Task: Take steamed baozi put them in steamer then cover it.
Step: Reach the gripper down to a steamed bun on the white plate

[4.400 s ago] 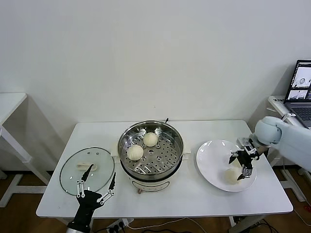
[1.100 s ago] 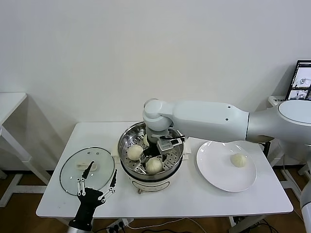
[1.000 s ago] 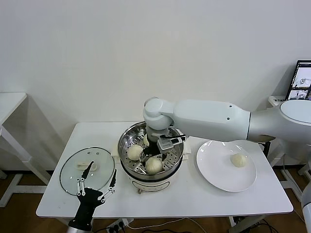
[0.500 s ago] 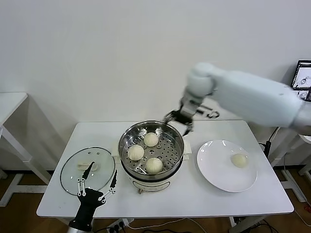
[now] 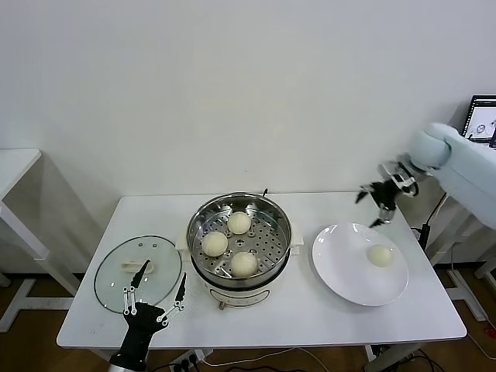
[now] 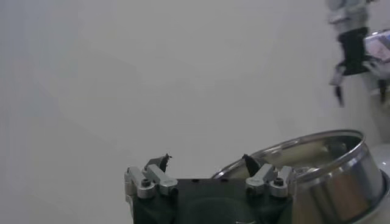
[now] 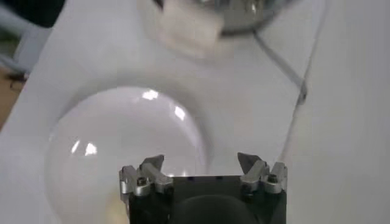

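1. White wall fills the upper frame; the white bench (image 5: 310, 318) below it carries all items, spread apart for access.
2. Steamer (image 5: 240, 267) sits centre frame, uncovered so it can be loaded; three steamed baozi (image 5: 215, 243) rest on its tray.
3. White plate (image 5: 341, 271), right of centre, holds the last bun (image 5: 379, 256).
4. Cover (image 5: 116, 267) lies flat at lower left, handle up, ready for lifting.
5. Right end effector (image 5: 377, 200), jaws wide and empty, hangs above the plate's far edge, judged positioned to collect that bun.
6. Left end effector (image 5: 155, 297), jaws wide and empty, waits beside the cover.
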{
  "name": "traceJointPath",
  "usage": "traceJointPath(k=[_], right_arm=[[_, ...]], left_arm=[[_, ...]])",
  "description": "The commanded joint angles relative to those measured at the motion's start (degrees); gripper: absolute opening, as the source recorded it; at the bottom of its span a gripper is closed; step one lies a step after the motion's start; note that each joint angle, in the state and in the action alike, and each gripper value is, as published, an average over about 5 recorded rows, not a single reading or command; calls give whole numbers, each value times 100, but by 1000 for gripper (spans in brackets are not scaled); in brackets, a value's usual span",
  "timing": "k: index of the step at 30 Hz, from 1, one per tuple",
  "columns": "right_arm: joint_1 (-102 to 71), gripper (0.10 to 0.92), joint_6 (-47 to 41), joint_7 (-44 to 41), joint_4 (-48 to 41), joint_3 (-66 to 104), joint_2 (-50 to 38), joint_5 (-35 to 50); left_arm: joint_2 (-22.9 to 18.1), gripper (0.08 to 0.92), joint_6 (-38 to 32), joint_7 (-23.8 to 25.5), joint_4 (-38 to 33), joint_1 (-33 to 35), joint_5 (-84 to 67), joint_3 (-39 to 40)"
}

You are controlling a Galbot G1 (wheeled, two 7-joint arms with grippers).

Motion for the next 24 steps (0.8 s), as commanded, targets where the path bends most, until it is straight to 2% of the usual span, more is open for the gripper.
traceJointPath(k=[1, 9, 24], right_arm=[[-1306, 823, -427, 192, -874, 736, -294, -509], [-1615, 823, -390, 453, -1246, 912, 110, -734], [-1719, 823, -369, 705, -1592, 1054, 562, -651]], left_arm=[[-14, 823, -1, -17, 11, 6, 9, -17], [-27, 823, -8, -16, 29, 13, 9, -35], [-34, 823, -14, -21, 80, 35, 17, -7]])
